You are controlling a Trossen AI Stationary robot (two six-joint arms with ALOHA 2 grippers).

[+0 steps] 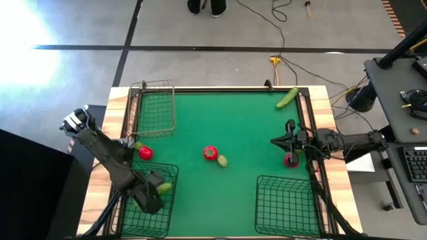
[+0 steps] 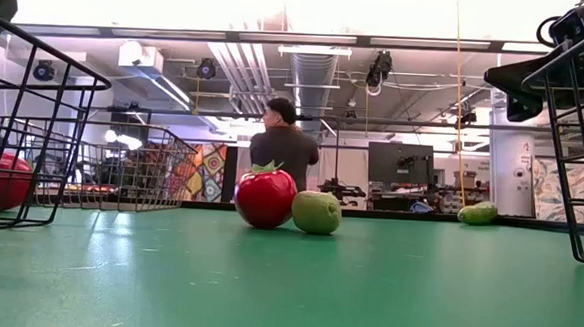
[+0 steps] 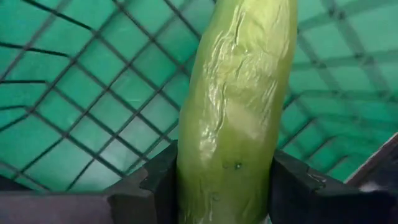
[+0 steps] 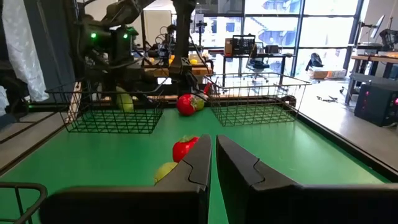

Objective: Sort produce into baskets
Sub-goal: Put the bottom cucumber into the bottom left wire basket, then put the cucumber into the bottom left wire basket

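Green felt bench (image 1: 233,133), glossy ridged cucumber (image 3: 239,112) clamped by left gripper (image 1: 157,193) fingers (image 3: 155,186) over wire-mesh basket (image 1: 120,223), right gripper (image 4: 213,152) fingers nearly closed, empty.

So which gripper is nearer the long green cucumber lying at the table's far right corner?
Right. The right gripper sits by the right edge, a little nearer than the cucumber. The left gripper is diagonally opposite, over the near-left basket, holding another cucumber.

We see the green table (image 1: 233,127) bearing three baskets (image 1: 285,203), and around its central tomato (image 1: 210,153): pale fruit (image 1: 222,161) touching, cucumber (image 1: 287,97) well apart.
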